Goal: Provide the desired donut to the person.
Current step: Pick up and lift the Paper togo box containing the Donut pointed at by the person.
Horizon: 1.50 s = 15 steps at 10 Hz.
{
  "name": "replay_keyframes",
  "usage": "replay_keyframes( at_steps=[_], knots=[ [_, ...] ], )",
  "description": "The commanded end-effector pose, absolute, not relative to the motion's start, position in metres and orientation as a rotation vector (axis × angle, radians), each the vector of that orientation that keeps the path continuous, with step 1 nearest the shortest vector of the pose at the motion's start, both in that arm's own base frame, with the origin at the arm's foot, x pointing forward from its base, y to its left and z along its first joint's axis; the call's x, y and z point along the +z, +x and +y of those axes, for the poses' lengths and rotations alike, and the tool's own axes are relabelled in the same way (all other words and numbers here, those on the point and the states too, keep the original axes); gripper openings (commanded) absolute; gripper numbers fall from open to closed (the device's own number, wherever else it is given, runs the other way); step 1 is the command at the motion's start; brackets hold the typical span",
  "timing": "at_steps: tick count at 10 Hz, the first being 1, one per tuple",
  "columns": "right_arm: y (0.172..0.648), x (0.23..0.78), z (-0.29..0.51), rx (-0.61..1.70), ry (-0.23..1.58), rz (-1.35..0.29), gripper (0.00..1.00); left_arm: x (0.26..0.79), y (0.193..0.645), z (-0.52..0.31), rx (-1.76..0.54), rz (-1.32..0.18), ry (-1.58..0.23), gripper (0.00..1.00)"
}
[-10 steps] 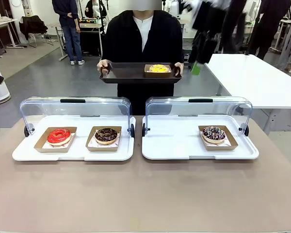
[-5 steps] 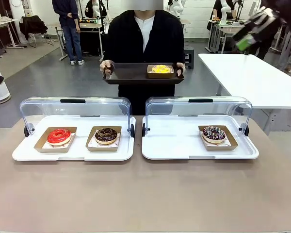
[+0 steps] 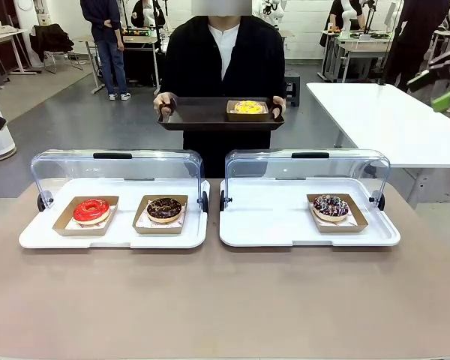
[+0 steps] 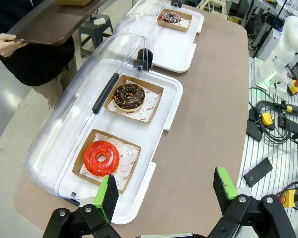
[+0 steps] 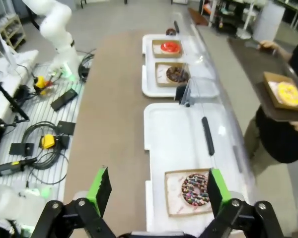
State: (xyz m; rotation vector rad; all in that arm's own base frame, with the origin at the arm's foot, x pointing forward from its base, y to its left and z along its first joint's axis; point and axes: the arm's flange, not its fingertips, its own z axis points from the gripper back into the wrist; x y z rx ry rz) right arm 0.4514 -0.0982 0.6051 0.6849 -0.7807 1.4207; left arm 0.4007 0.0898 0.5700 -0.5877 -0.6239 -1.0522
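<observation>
You see the yellow donut [image 3: 247,106] boxed on the right part of the tray [image 3: 202,116] the person [image 3: 210,60] holds, three more donuts on the table [image 3: 225,300] nearer than that tray, and the left gripper [image 4: 166,184] and right gripper [image 5: 157,182] with jaws wide apart, empty.

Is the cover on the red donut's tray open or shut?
Open: the clear cover is swung back, leaving the red donut uncovered.
</observation>
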Motion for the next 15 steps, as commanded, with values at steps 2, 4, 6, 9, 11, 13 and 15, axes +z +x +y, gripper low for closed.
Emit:
replay_keyframes(
  at_steps=[2, 4, 6, 9, 11, 13, 15],
  knots=[
    [0.467, 0.581, -0.11, 1.362, 0.696, -0.665, 1.0, 0.571, 0.401, 0.09, -1.058, -0.639, -0.599, 1.0],
    [0.467, 0.58, -0.109, 1.367, 0.655, -0.659, 1.0, 0.571, 0.401, 0.09, -1.058, -0.639, -0.599, 1.0],
    [0.468, 0.578, -0.11, 1.361, 0.624, -0.655, 1.0, 0.571, 0.401, 0.09, -1.058, -0.639, -0.599, 1.0],
    [0.469, 0.575, -0.112, 1.378, 0.651, -0.679, 1.0, 0.571, 0.401, 0.09, -1.058, -0.639, -0.599, 1.0],
    [0.469, 0.575, -0.112, 1.378, 0.651, -0.679, 1.0, 0.571, 0.401, 0.09, -1.058, -0.639, -0.599, 1.0],
    [0.469, 0.575, -0.112, 1.378, 0.651, -0.679, 1.0, 0.571, 0.401, 0.09, -1.058, -0.639, -0.599, 1.0],
    [0.469, 0.575, -0.112, 1.378, 0.651, -0.679, 1.0, 0.571, 0.401, 0.09, -1.058, -0.639, -0.599, 1.0]
  ],
)
